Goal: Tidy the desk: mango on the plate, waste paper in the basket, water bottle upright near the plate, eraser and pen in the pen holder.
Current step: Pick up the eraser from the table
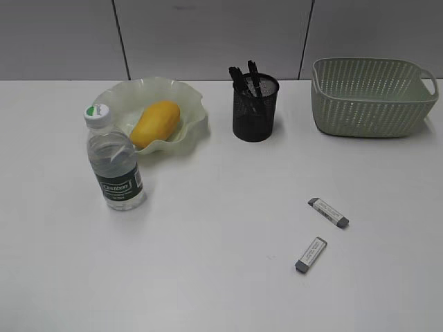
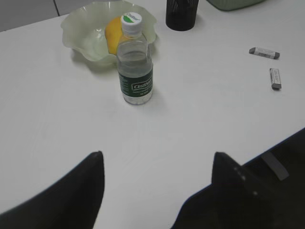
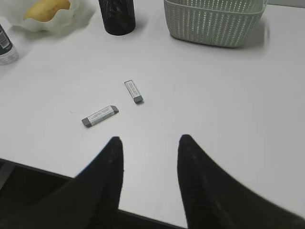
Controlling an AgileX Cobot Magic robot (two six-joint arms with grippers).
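The mango [image 1: 155, 122] lies in the plate [image 1: 190, 97] at the back left. The water bottle [image 1: 115, 164] stands upright in front of the plate; it also shows in the left wrist view [image 2: 135, 71]. The pen holder [image 1: 254, 111] holds black pens [image 1: 250, 81]. Two erasers lie on the desk [image 1: 208, 242] at the front right, one [image 1: 328, 211] behind the other [image 1: 311, 254]. The basket [image 1: 370, 97] stands at the back right. No waste paper shows. My left gripper [image 2: 157, 157] and right gripper [image 3: 150, 140] are open, empty, near the front edge.
The grippers do not appear in the exterior view. A grey panelled wall runs behind the desk. In the right wrist view the erasers [image 3: 100, 115] [image 3: 134, 90] lie ahead of the jaws, with the basket [image 3: 214, 21] beyond.
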